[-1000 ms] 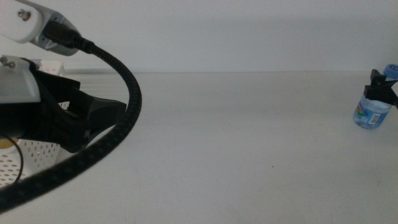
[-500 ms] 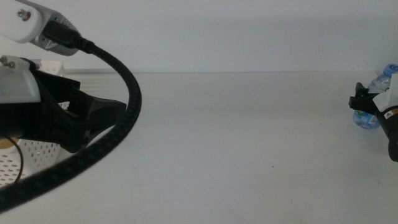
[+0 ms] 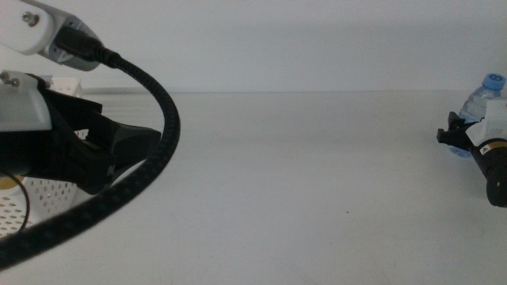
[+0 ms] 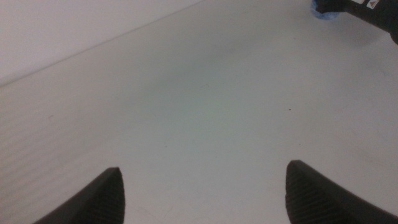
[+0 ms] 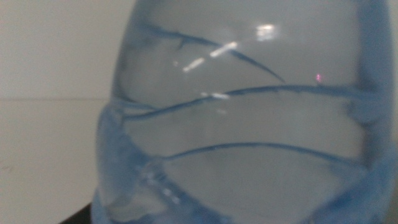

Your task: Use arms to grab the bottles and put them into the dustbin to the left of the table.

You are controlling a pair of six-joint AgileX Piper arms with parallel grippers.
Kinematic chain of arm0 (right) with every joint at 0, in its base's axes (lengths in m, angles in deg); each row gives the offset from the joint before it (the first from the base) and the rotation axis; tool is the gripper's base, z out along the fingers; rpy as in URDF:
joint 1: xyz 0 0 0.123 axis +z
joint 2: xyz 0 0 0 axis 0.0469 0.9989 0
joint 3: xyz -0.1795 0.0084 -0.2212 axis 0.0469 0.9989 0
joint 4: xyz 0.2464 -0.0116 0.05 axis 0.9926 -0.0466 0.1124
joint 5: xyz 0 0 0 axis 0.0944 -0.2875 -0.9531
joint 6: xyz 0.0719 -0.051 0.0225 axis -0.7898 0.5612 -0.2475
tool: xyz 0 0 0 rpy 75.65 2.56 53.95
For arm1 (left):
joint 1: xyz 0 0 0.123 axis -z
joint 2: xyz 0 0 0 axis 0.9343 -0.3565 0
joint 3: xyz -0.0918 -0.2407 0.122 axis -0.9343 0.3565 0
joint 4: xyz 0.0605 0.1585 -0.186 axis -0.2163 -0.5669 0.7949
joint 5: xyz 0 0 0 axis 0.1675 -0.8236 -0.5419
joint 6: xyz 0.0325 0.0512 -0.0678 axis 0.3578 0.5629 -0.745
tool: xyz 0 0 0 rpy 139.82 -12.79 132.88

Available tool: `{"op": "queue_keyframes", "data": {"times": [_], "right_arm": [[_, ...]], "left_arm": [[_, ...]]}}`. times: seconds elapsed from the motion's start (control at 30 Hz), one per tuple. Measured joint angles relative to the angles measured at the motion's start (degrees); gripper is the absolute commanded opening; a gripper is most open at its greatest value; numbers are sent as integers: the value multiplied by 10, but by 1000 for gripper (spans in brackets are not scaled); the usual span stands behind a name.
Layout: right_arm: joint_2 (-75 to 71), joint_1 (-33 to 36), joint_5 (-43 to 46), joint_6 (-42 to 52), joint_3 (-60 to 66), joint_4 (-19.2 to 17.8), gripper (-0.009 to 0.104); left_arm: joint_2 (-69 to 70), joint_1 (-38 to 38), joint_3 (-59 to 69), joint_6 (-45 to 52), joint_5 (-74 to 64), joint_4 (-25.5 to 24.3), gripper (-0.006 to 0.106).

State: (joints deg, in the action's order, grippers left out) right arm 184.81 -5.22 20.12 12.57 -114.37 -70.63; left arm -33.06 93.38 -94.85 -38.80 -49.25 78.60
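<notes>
The small clear water bottle [image 3: 482,101] with a blue cap is at the far right of the table [image 3: 301,174], leaning slightly. My right gripper [image 3: 455,139] is shut on its lower part. In the right wrist view the bottle [image 5: 242,124] fills nearly the whole picture, very close to the camera. My left gripper [image 4: 202,180] is open with nothing between its jaws. It hangs at the left side [image 3: 119,150] over the white perforated dustbin [image 3: 36,202]. The left wrist view also catches the bottle's blue base [image 4: 326,9] far off, beside the right gripper. No other bottle is clearly in view.
A thick black ribbed cable [image 3: 162,127] loops from the left arm across the lower left of the middle view. A small yellowish patch [image 3: 8,181] shows by the dustbin behind the left arm. Bare white tabletop lies between the two arms.
The right arm has come further into the middle view from the right. The water bottle has shifted a little to the left with the gripper. The left arm has not moved.
</notes>
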Motion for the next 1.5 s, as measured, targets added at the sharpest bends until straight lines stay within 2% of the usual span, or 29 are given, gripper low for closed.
{"op": "queue_keyframes", "data": {"times": [0.13,0.27,0.5,0.6,0.7,0.93,1.1,1.23,1.3,1.33,1.4,1.5], "right_arm": [[-25,14,-49,-15,0,-48,0],[-62,63,-98,-67,-2,-148,0],[-102,179,-112,-231,-77,-310,0],[-98,233,-116,-277,-110,-373,0],[-82,292,-122,-289,-138,-408,0],[-18,373,-143,-294,-181,-422,0],[22,389,-146,-281,-197,-421,0],[35,389,-148,-274,-200,-413,8],[37,389,-149,-274,-200,-413,18],[37,389,-148,-275,-200,-412,45],[37,389,-148,-278,-200,-412,61],[37,389,-139,-281,-201,-411,78]], "left_arm": [[0,0,0,0,0,0,81],[0,0,0,0,0,0,81],[0,0,0,-1,0,0,81],[0,0,0,-1,0,0,81],[0,0,0,-1,0,0,81],[0,0,0,-1,0,0,81],[0,0,0,-1,0,0,81],[0,0,0,-1,0,0,81],[0,0,0,-1,0,0,81],[0,0,0,-1,0,0,81],[0,0,0,-1,0,0,81],[0,0,0,-1,0,0,81]]}}
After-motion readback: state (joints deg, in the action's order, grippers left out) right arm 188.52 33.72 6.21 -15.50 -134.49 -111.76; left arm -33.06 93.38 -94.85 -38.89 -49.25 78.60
